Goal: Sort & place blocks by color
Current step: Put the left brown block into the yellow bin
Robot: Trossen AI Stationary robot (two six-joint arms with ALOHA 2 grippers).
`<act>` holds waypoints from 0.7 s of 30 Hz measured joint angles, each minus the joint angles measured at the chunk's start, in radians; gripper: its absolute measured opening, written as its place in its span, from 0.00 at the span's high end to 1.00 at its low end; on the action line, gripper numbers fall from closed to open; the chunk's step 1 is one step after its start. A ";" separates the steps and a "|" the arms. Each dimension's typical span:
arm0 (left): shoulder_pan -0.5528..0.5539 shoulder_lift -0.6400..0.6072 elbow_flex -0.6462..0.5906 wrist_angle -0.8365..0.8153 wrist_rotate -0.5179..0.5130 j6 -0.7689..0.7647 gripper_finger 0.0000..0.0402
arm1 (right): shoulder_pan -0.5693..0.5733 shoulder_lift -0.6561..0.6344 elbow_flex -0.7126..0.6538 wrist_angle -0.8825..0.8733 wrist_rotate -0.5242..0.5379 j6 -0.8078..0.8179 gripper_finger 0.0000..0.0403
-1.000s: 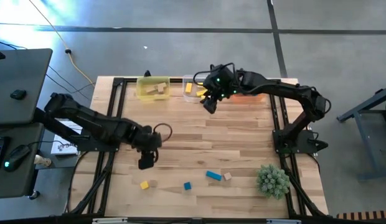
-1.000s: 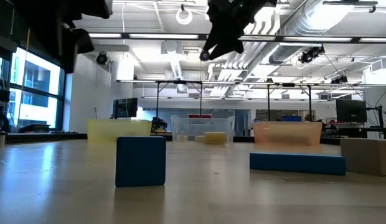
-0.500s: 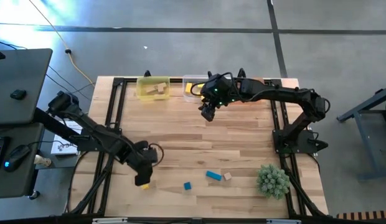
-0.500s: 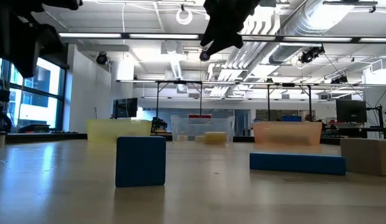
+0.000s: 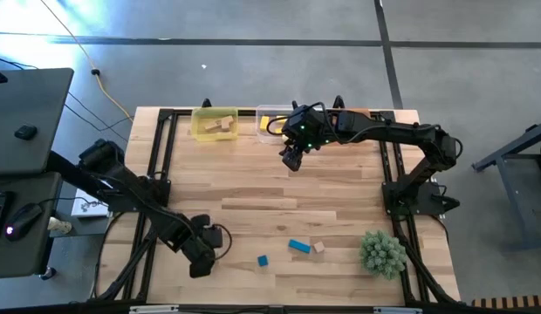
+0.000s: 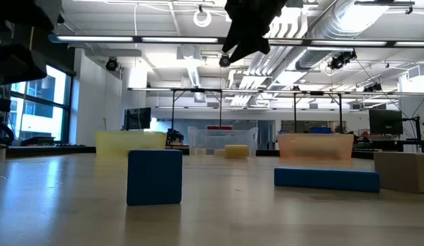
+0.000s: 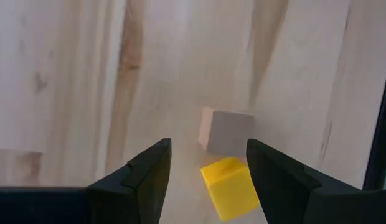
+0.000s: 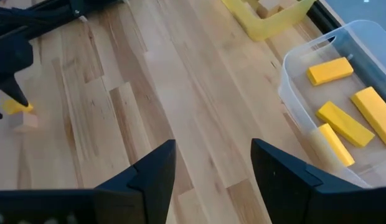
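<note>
Three tubs are standing along the table's (image 5: 253, 174) far edge: yellow tub (image 5: 215, 123), clear tub (image 5: 269, 120), orange tub (image 6: 314, 145). Four yellow bars (image 8: 345, 122) are lying in the clear tub. Two blue blocks (image 5: 298, 246) and one green spiky ball (image 5: 381, 253) are lying near the near edge.

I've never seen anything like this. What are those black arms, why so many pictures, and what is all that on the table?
Those are two robot arms sorting blocks by colour. One camera looks down from above, one sits at table height, and one rides on each wrist. The left hand hangs open over a yellow cube beside a tan cube, holding nothing. The right hand waits open and empty near a clear tub of yellow bars. A yellow tub holds tan blocks. A blue cube, blue bar and green spiky ball lie at the near edge.
</note>
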 joint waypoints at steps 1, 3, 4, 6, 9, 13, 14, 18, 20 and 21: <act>-0.003 0.013 0.000 0.011 0.002 -0.001 0.50 | 0.000 0.000 0.000 -0.005 0.000 0.001 0.52; -0.012 0.034 0.000 0.015 0.002 -0.009 0.50 | 0.000 0.000 0.000 -0.022 0.000 0.014 0.52; -0.015 0.042 0.000 0.018 0.002 -0.010 0.50 | 0.000 0.000 0.000 -0.025 0.000 0.024 0.52; -0.020 0.064 0.000 0.046 0.002 -0.016 0.50 | 0.000 0.000 0.000 -0.039 0.000 0.036 0.52; -0.027 0.081 0.000 0.074 0.001 -0.017 0.50 | 0.001 0.000 0.000 -0.048 0.000 0.037 0.52; -0.032 0.102 0.000 0.088 0.005 -0.016 0.50 | 0.002 0.000 -0.001 -0.049 0.000 0.037 0.52; -0.032 0.107 0.000 0.090 0.006 -0.016 0.50 | 0.002 0.000 -0.002 -0.050 0.001 0.037 0.52; -0.037 0.135 0.001 0.105 0.002 0.001 0.50 | 0.004 0.000 -0.003 -0.058 0.028 0.046 0.52; -0.037 0.148 0.000 0.105 -0.002 0.003 0.50 | 0.005 0.000 -0.003 -0.058 0.045 0.058 0.52; -0.037 0.158 0.000 0.119 -0.002 0.002 0.50 | 0.005 0.000 -0.003 -0.058 0.048 0.061 0.52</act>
